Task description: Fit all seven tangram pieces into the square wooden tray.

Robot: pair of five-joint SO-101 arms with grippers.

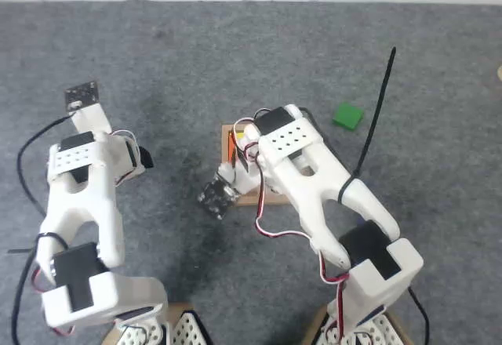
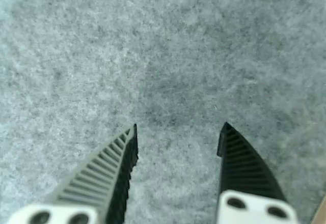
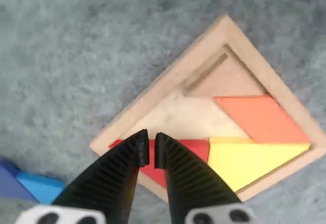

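Three coloured pieces lie inside the square wooden tray (image 3: pixel 168 76) in the right wrist view: an orange piece (image 3: pixel 260 117) against one rim, a yellow triangle (image 3: pixel 249 160) touching it along one side, and a red piece (image 3: pixel 191 150) just beside the yellow one, with pale wood floor beyond them. The right gripper (image 3: pixel 151 136) hangs over the red piece, its fingers pressed almost together with a thin slit between the tips, and they hide the middle of that piece; whether they touch it cannot be told. A light blue piece (image 3: pixel 41 186) and a darker blue piece (image 3: pixel 9 183) lie touching each other on the grey carpet (image 3: pixel 61 40) outside the tray, near the corner by the red piece. In the high view the tray sits at the centre of the frame, and the right arm (image 1: pixel 314 180) stretches from the lower right across it, covering all but its left rim and a strip of its lower edge. A green square piece (image 1: pixel 347 115) lies on the carpet to the upper right, well apart from the tray, just beside a thin black strip (image 1: pixel 380 110) that stands up from that arm. The left arm (image 1: pixel 78 204) stands at the left of the frame, well apart from the tray, and the left gripper (image 2: pixel 178 130) has its fingers spread wide above the carpet
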